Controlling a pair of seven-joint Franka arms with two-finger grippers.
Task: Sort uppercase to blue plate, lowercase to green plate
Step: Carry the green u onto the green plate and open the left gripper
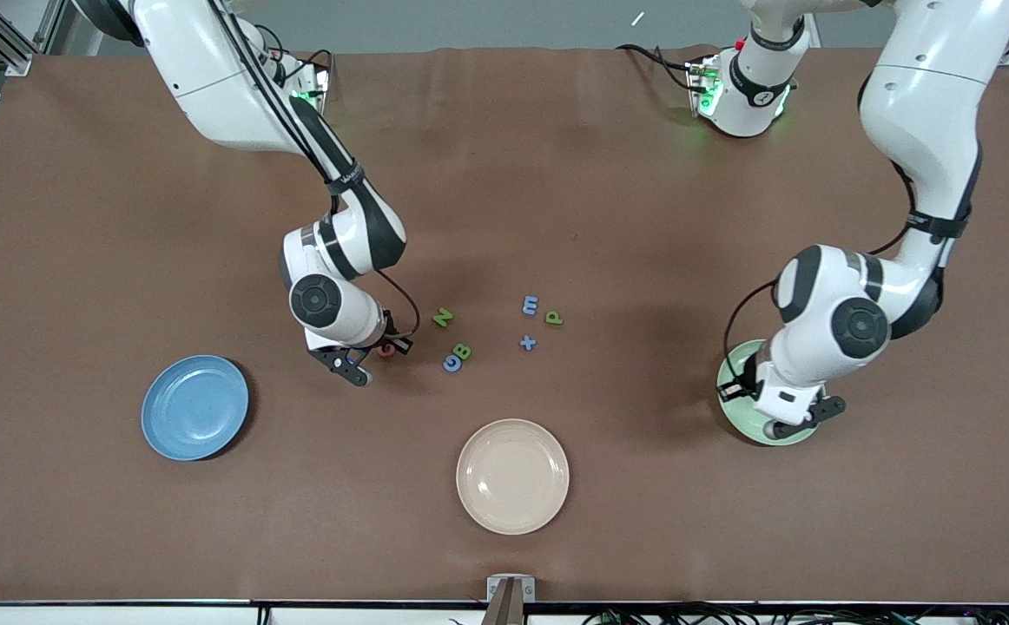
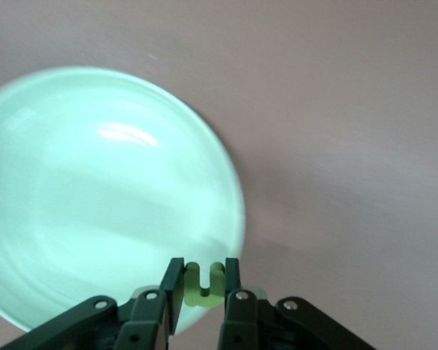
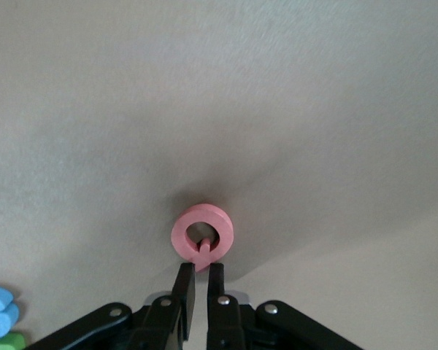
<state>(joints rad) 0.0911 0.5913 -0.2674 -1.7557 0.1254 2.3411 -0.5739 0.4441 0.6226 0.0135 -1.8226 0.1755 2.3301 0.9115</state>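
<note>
Two grippers, only the left holding a letter — right gripper [image 3: 196, 281] opens at the pink ring letter [image 3: 202, 236] on the surface; left gripper [image 2: 204, 281] clamps a green letter [image 2: 203, 283] over the green plate [image 2: 95, 197].

Left arm hides most of green plate [image 1: 735, 408]; held green letter [image 2: 203, 283] unreadable.

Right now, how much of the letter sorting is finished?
Nothing shows on the blue plate yet. The left gripper holds a green letter over the green plate; the right gripper is at the pink ring letter, not holding it. Still on the table: N, B, blue G, m, p, cross, pink ring letter.
</note>
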